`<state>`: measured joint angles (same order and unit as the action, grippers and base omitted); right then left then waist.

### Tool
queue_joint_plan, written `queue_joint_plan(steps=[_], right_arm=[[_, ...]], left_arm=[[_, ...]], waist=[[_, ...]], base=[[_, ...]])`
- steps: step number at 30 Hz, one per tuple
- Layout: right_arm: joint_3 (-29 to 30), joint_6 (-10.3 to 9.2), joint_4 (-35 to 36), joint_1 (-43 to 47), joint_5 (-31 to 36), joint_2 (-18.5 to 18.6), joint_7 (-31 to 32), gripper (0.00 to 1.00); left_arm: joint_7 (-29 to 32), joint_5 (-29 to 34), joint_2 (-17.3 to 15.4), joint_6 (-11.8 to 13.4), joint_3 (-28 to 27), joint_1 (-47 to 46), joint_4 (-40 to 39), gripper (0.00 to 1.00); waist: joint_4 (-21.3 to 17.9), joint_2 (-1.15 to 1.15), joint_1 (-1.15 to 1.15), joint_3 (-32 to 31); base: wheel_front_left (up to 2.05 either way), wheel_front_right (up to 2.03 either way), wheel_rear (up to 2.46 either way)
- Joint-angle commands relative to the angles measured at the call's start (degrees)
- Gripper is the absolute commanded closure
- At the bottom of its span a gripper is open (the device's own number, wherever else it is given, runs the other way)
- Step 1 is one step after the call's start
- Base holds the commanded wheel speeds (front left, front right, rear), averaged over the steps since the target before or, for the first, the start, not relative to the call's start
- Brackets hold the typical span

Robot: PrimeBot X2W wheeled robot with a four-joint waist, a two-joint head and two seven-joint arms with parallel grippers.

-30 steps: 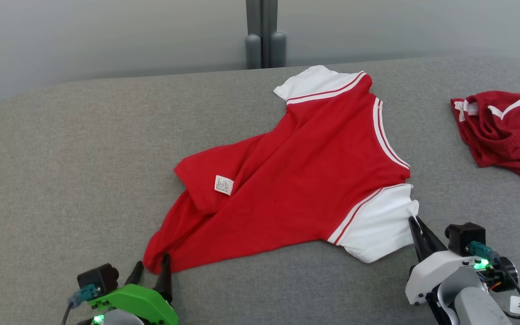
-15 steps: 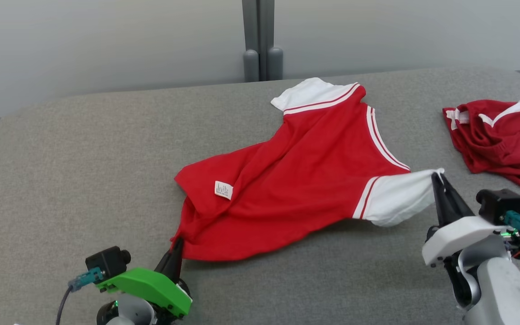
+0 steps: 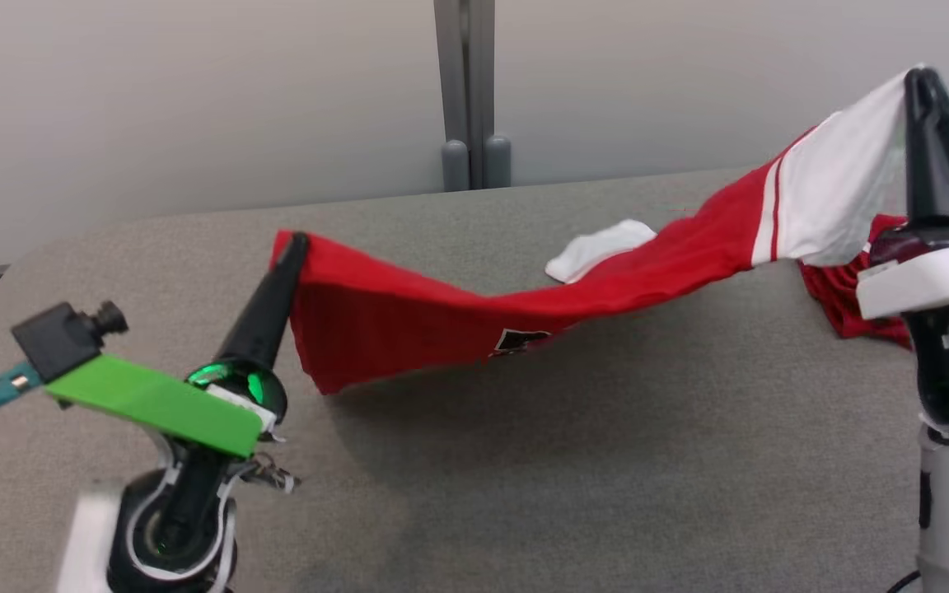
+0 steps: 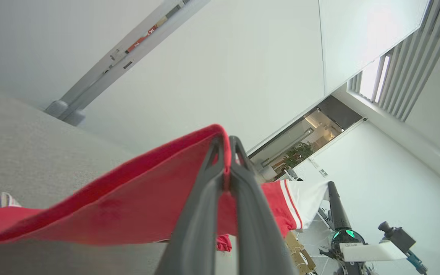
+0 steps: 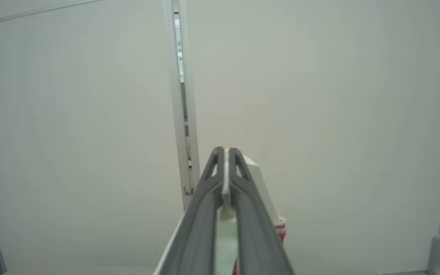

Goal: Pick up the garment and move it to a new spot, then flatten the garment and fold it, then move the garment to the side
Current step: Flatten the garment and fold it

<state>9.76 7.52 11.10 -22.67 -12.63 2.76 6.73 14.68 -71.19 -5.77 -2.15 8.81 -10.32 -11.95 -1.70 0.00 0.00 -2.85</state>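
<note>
Red and white, the garment point(image 3: 409, 305) hangs stretched above the grey table point(image 3: 606, 461) between our two claws — the left gripper point(image 3: 297, 245) clamped shut on a red edge, the right gripper point(image 3: 919, 82) pinching a white sleeve, higher up. Our left wrist view shows cloth squeezed between the fingers point(image 4: 204, 198); our head view adds a darker red heap point(image 3: 829, 301) at the right.

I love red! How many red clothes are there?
2. One red shirt hangs stretched between the left fingers and right fingers; a darker red garment lies crumpled on the table at right, partly hidden.
</note>
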Motion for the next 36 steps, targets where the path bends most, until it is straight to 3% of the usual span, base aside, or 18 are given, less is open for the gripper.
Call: queue_joint_plan(steps=[1,10,14,19,24,29,36], right_arm=[[0.23,-0.07,2.07,-1.25,-0.79,0.19,0.94,1.00],[1.44,-0.07,13.02,-7.62,-2.66,0.19,7.93,1.00],[1.91,-0.07,15.25,-8.95,-3.03,0.19,10.51,1.00],[1.61,-0.07,13.28,-10.84,-2.83,0.30,12.37,1.00],[-1.74,-0.07,3.66,-19.96,0.55,1.06,8.82,1.00],[-4.77,-0.07,-11.01,-36.71,5.79,1.13,3.03,1.00],[-2.85,-0.07,-30.35,-58.85,12.69,0.34,-7.22,1.00]], left_arm=[[0.68,-1.01,0.10,1.42,-0.91,-2.02,-2.96,1.00],[4.89,-0.41,-3.07,10.33,-4.14,-13.70,-18.16,1.00],[6.48,1.63,-5.22,11.95,-4.25,-17.54,-18.25,1.00],[7.10,3.80,-6.68,12.13,-3.41,-21.96,-13.70,1.00],[5.52,6.53,-7.44,11.37,-3.94,-31.04,-3.50,1.00],[3.12,12.60,-9.21,9.11,-2.09,-45.14,10.45,1.00],[-4.70,19.77,-9.20,6.09,-0.77,-64.90,29.19,1.00]], waist=[[-0.30,0.00,0.00,-0.36],[-1.30,0.00,0.00,0.21],[-1.55,0.00,0.00,1.54],[-1.67,0.00,0.00,6.21],[-2.47,0.00,0.00,13.88],[-3.13,0.00,0.00,21.87],[-4.50,0.00,0.00,29.90]], base=[[0.00,0.00,0.00],[0.00,0.00,0.00],[0.00,0.00,0.00],[0.00,0.00,0.00],[0.00,0.00,0.00],[0.00,0.00,0.00],[0.00,0.00,0.00]])
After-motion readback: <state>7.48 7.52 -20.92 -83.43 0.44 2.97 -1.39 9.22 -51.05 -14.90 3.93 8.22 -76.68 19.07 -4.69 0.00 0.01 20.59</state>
